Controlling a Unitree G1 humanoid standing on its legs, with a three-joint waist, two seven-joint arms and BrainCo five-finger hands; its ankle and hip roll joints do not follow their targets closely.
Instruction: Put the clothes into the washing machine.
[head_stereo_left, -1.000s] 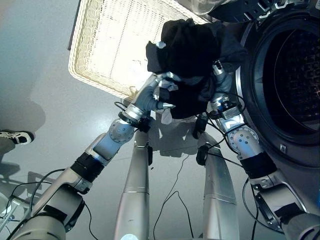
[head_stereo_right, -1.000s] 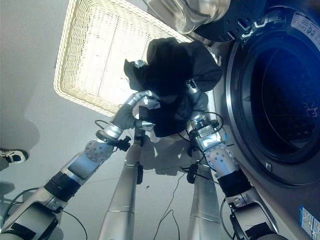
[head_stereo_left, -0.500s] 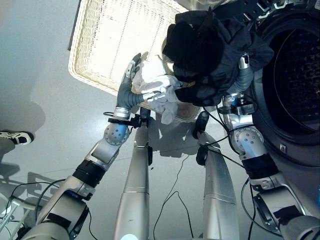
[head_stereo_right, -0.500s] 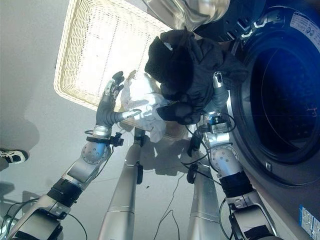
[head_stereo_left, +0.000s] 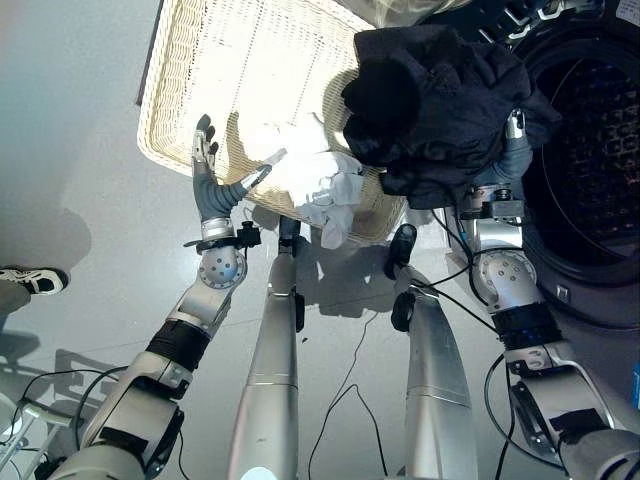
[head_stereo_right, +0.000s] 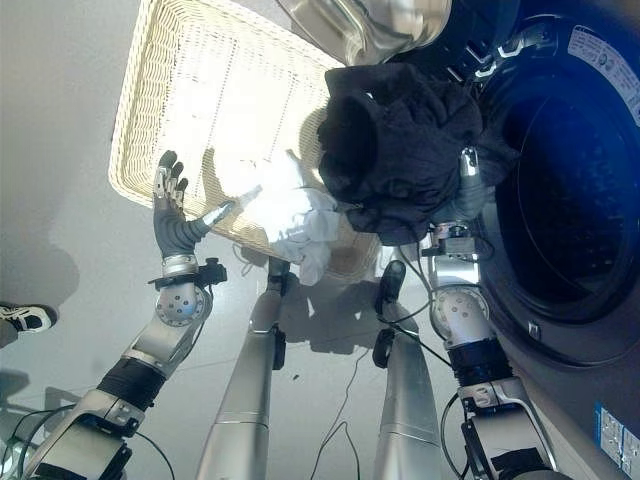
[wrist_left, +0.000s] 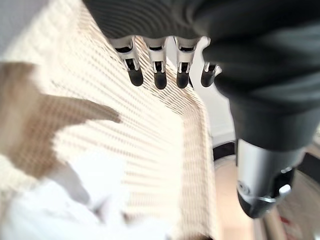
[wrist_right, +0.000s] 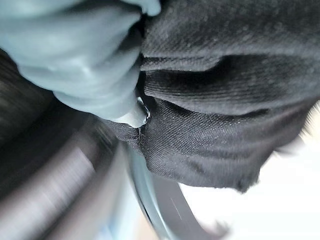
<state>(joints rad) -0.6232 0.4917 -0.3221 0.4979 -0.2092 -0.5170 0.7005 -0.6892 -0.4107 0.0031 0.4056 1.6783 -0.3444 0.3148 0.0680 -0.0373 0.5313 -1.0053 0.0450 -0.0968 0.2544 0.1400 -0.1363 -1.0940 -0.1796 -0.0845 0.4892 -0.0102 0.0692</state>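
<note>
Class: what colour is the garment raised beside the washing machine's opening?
Black garment; clearest in the right eye view.

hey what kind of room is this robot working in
Probably a home laundry area. A front-loading washing machine stands open on the right, a wicker laundry basket sits raised above the grey floor beside it, and the right hand lifts a bundle of black clothes toward the drum.

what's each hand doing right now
Left hand: open, holding nothing, over the basket.
Right hand: holding the black clothes; fingers hidden, so whether they are closed cannot be told.
</note>
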